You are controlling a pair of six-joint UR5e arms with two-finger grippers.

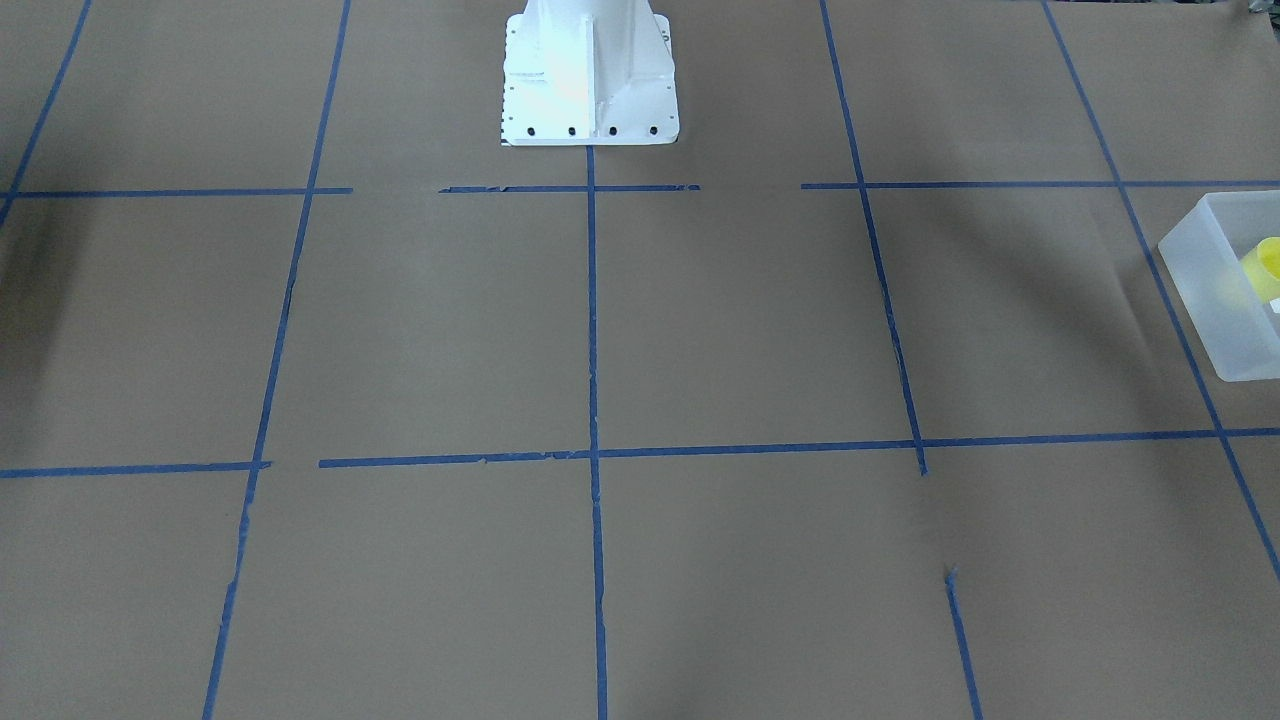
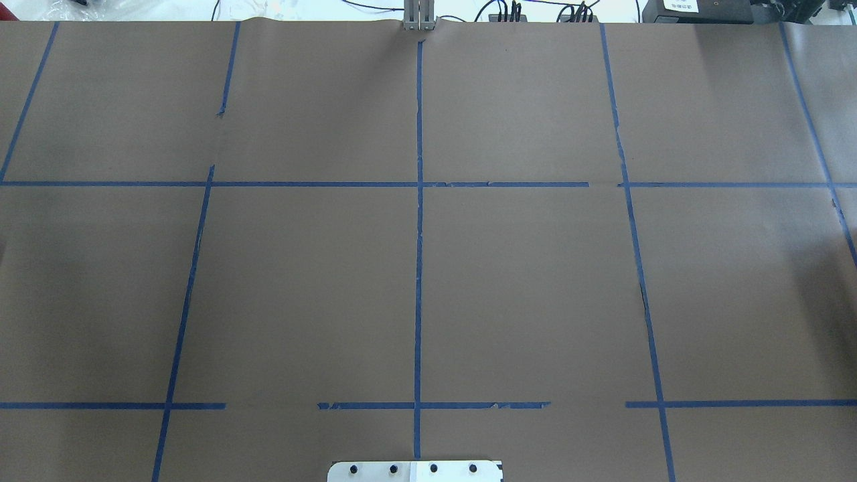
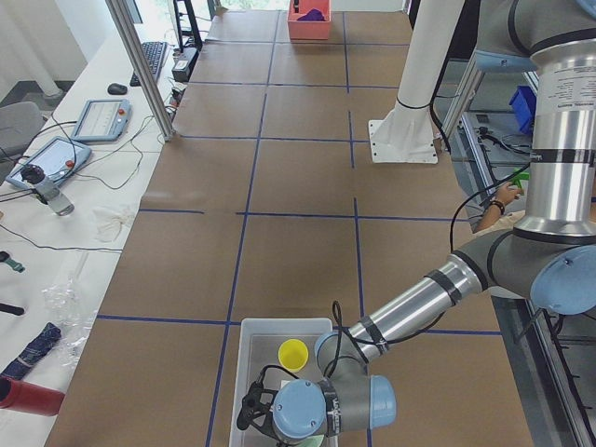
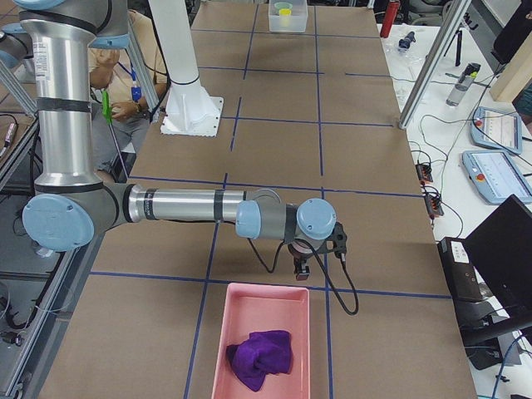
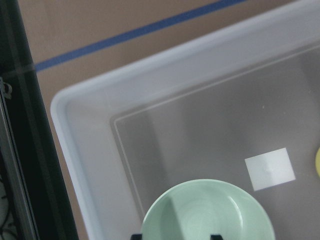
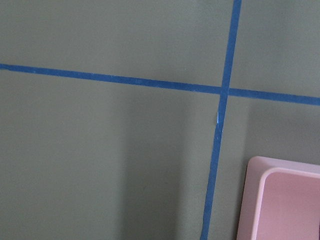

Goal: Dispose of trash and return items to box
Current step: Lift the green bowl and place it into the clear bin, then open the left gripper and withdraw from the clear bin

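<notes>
Pale green bowl [image 5: 210,212] shows inside the frosted box [image 5: 75,145] at the bottom of the left wrist view. The left pincer [image 5: 175,236] is right above it, probably having returned it beside the yellow cup [image 3: 293,353]. Only two dark tips show, but it is opening and is free. Only the right side view shows the right pincer [image 4: 303,268], lower centre, near the pink tray [image 4: 218,349] with a purple cloth [image 4: 262,357]; I cannot tell its gap. Overhead shows just taped tabletop [image 2: 535,288].
</notes>
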